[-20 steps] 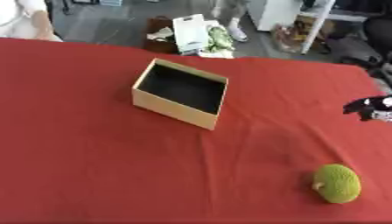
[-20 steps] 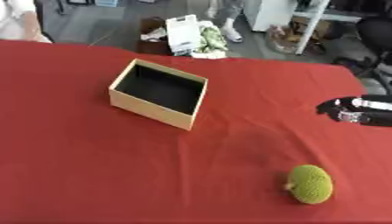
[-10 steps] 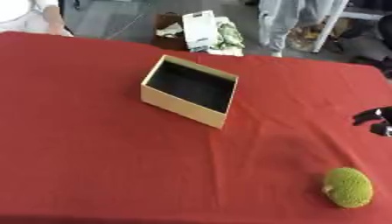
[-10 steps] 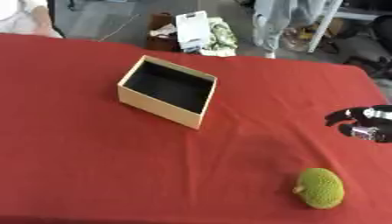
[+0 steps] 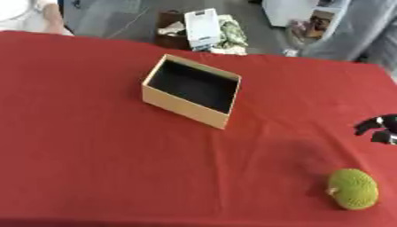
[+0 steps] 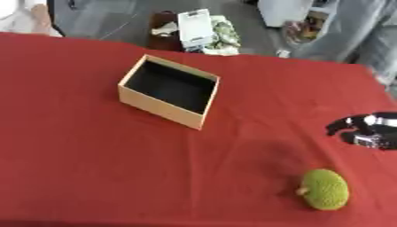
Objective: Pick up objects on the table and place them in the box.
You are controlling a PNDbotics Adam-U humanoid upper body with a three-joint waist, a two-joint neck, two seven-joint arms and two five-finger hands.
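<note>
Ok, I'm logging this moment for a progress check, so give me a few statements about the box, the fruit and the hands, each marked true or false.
1. The box is open at the top with nothing visible inside. True.
2. The green bumpy fruit lies inside the box. False: it lies on the red tablecloth, near the front right, apart from the box.
3. The right hand shows at the right edge, apart from the fruit. True.
4. The left hand is curled round the box's wall. False: no left hand shows in either view.
5. The fruit lies farther from the robot than the box. False: it lies nearer.
</note>
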